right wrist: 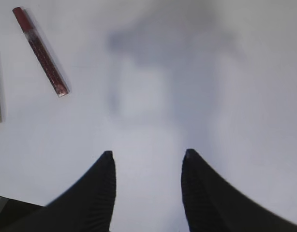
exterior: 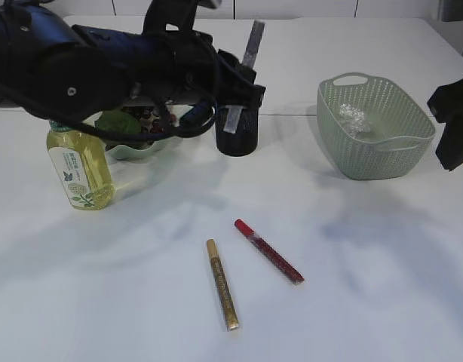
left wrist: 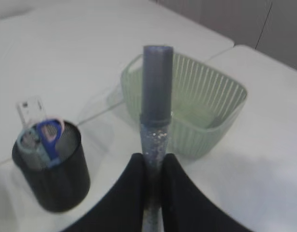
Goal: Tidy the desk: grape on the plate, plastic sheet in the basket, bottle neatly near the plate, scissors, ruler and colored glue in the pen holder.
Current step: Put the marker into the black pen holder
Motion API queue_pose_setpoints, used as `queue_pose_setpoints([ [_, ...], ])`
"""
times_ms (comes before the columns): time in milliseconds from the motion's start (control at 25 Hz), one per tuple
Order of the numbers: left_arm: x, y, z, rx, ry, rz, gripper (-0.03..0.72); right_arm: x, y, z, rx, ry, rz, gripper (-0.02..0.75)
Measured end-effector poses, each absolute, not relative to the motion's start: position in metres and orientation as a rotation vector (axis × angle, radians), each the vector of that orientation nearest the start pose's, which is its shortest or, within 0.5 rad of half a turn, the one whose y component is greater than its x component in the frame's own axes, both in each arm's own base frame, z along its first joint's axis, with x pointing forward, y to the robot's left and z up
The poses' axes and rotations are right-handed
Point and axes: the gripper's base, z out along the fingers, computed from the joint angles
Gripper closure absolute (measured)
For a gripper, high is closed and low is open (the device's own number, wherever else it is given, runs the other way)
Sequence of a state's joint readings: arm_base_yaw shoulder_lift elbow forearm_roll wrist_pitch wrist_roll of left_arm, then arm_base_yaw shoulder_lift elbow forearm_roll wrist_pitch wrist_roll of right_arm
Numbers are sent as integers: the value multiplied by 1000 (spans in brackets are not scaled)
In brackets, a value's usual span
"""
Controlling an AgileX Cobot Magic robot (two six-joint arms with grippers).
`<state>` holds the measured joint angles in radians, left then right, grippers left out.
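Silver glue stick (left wrist: 156, 96) clamped in left end effector (left wrist: 153, 166), above pen holder (left wrist: 54, 169)

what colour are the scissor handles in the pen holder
Blue, with a pale inner rim: scissors in the black pen holder, clearest in the left wrist view.

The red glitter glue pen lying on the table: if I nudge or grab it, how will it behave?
The slim red glitter glue pen looks round-bodied and lies flat on the smooth white table, so a sideways push would probably roll it. It appears rigid and light, likely easy to lift. Its glossy plastic may slip, so gripping mid-body seems safest, as the left end effector does with the grey glue pen.
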<state>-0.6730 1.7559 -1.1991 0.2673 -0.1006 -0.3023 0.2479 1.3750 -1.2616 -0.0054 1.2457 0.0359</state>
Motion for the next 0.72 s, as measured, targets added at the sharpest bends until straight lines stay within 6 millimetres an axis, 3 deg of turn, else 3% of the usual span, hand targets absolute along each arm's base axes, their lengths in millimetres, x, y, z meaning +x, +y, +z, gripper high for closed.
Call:
queue_pose_setpoints([
  [160, 329, -257, 275, 579, 1685, -581, 638, 253, 64, 336, -302, 2828, 53, 374],
  [320, 347, -248, 269, 472, 1584, -633, 638, 253, 64, 336, -302, 2828, 53, 374],
  [560, 377, -227, 247, 302, 1503, -651, 638, 253, 63, 336, -303, 2828, 50, 374],
  [720, 399, -223, 234, 245, 1468, -646, 638, 253, 63, 336, -303, 2828, 50, 374],
])
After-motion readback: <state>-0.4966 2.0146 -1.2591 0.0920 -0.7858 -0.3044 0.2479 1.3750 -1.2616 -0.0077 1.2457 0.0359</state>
